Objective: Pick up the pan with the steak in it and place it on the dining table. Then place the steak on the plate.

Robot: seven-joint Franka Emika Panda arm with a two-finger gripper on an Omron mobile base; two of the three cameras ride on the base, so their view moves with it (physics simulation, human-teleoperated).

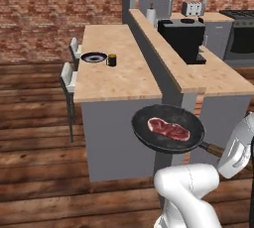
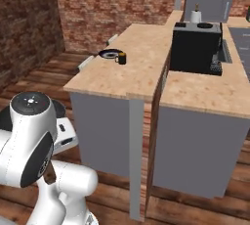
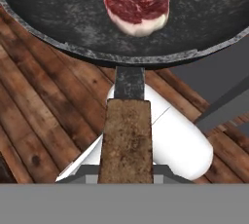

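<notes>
The gripper [image 3: 125,179] is clamped on the wooden handle of the pan [image 1: 168,128], apparently, as its fingertips are hidden. The pan is held in the air in front of the dining table [image 1: 114,73], higher than its top. The steak [image 1: 168,128] is carried in the pan. The plate [image 1: 94,57] is seen on the dining table, a dark mug [image 1: 112,60] just beside it.

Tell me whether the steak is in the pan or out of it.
In. The steak lies flat on the pan's black floor, inside the rim, while the pan hangs in the air short of the dining table.
</notes>
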